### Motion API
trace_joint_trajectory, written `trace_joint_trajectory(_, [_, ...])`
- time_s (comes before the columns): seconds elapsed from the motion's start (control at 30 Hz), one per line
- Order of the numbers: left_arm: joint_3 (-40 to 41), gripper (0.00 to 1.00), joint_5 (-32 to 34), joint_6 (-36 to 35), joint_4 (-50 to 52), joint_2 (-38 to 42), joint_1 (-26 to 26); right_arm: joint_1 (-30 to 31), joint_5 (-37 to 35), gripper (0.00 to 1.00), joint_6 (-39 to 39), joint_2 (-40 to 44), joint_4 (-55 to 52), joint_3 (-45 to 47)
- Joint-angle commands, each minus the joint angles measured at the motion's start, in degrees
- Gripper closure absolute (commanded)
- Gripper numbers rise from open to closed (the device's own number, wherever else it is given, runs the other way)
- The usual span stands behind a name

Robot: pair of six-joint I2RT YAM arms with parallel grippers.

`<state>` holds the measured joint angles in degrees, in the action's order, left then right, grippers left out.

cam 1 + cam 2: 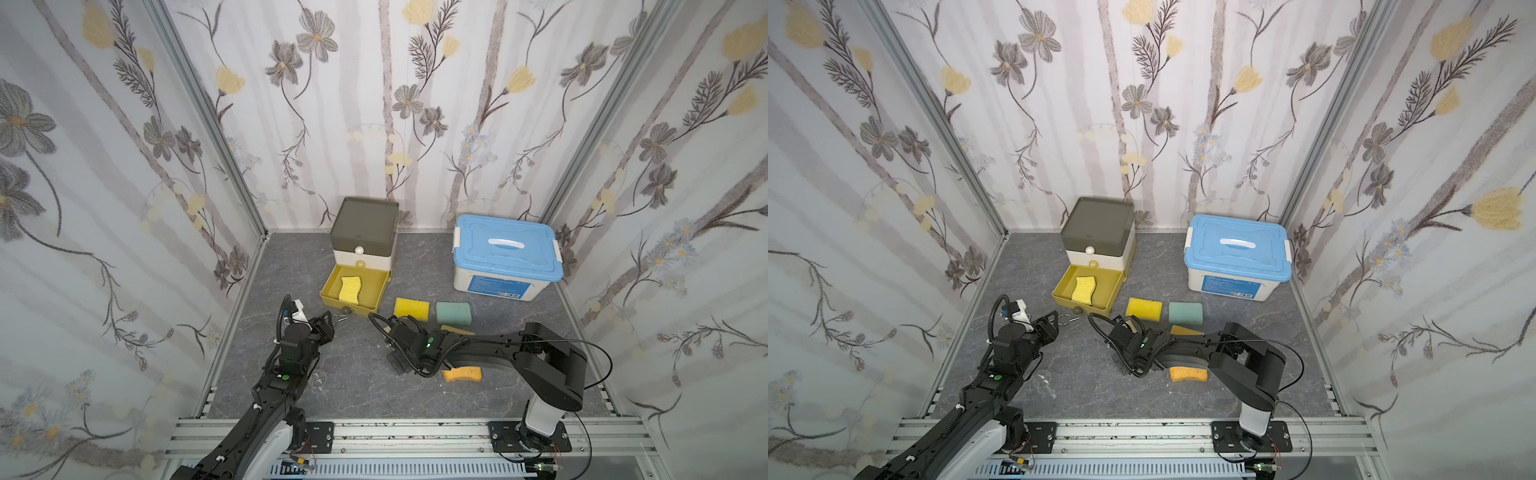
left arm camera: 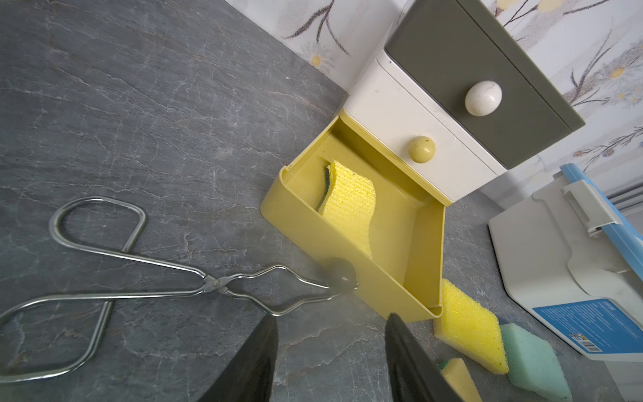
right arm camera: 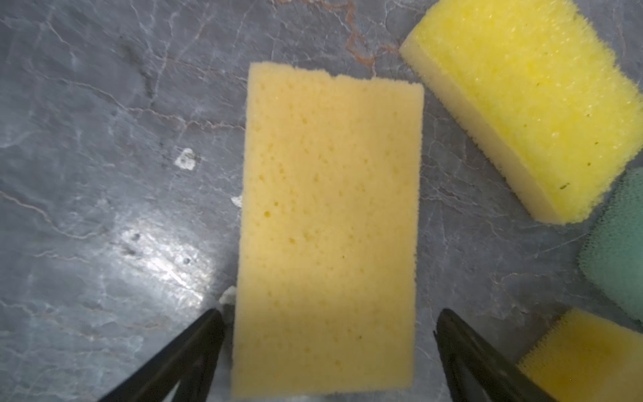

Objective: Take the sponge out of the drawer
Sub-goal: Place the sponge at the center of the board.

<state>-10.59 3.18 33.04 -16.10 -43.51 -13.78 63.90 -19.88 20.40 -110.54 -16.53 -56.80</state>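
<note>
The yellow drawer [image 1: 332, 300] [image 2: 299, 219] stands pulled out at the bottom of a small cabinet [image 1: 365, 226]. A wavy yellow sponge [image 1: 350, 289] [image 1: 1084, 289] [image 2: 351, 205] lies inside it. My left gripper [image 1: 330, 321] [image 2: 330, 316] is open in front of the drawer, with bare floor between its fingers. Metal tongs [image 1: 343, 318] [image 2: 139, 278] lie on the floor beside it, their tips at the drawer's knob. My right gripper [image 1: 397, 326] [image 3: 330, 313] is open and straddles a pale yellow sponge [image 3: 328, 222] lying on the floor, with gaps on both sides.
A bright yellow sponge [image 1: 411, 308] and a green sponge [image 1: 453, 313] lie right of the drawer. An orange sponge [image 1: 462, 374] lies under the right arm. A white box with a blue lid [image 1: 507, 257] stands at the back right. Walls close in three sides.
</note>
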Motion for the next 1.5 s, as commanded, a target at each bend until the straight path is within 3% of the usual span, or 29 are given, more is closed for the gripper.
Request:
trace_joint_trajectory(0.0, [-0.2,0.48,0.4,0.0,-1.3,-0.2,0.0,0.1,-2.5,0.03,1.8,0.2,0.2,0.2])
trace_joint_trajectory(0.9, [-0.4,0.47,0.8,0.0,-1.0,0.1,0.0,-2.8,-7.0,0.01,5.7,3.3,-2.4,7.2])
trace_joint_trajectory(1.47, [-0.4,0.47,1.0,0.1,-0.8,0.3,0.0,-3.7,-9.5,0.02,6.1,7.0,-4.7,6.1])
